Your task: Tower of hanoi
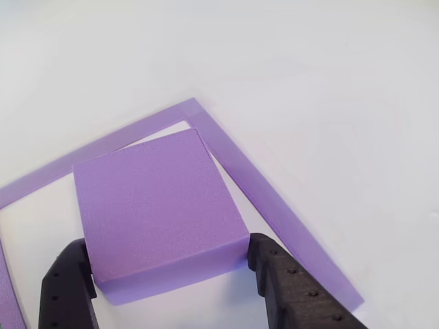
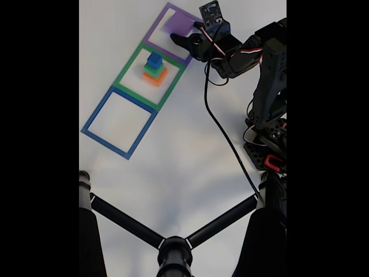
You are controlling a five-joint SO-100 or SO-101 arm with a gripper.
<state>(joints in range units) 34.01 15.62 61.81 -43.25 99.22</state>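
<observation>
Other view, looking down past the gripper (image 1: 168,264): the two black fingers (image 1: 291,281) stand on either side of a flat purple block (image 1: 158,212), one against its lower left corner and one against its lower right corner. The jaws look to be pinching the block across its near edge, with both fingertips touching its sides. The block sits tilted against the lines around it, within a square outline of purple tape (image 1: 274,199) laid on the white table (image 1: 329,82). One corner of that outline lies just beyond the block's far corner.

From the fixed view, the gripper (image 2: 187,36) reaches into the purple square (image 2: 157,24) at the top of the scene, and the purple block (image 2: 180,23) lies inside it at the fingertips. The arm (image 2: 268,75) runs down the right side, with a black cable (image 2: 222,130) trailing across the table.

Three taped squares lie in a slanting row, touching one another. Next to the purple one comes a green square (image 2: 125,74), holding a small stack: an orange block (image 2: 155,78) at the bottom, a green block (image 2: 153,69) on it, and a blue block (image 2: 154,59) on top. Beyond that lies a blue square (image 2: 95,118). Near the bottom edge a black stand (image 2: 173,251) spreads its legs over the table.
</observation>
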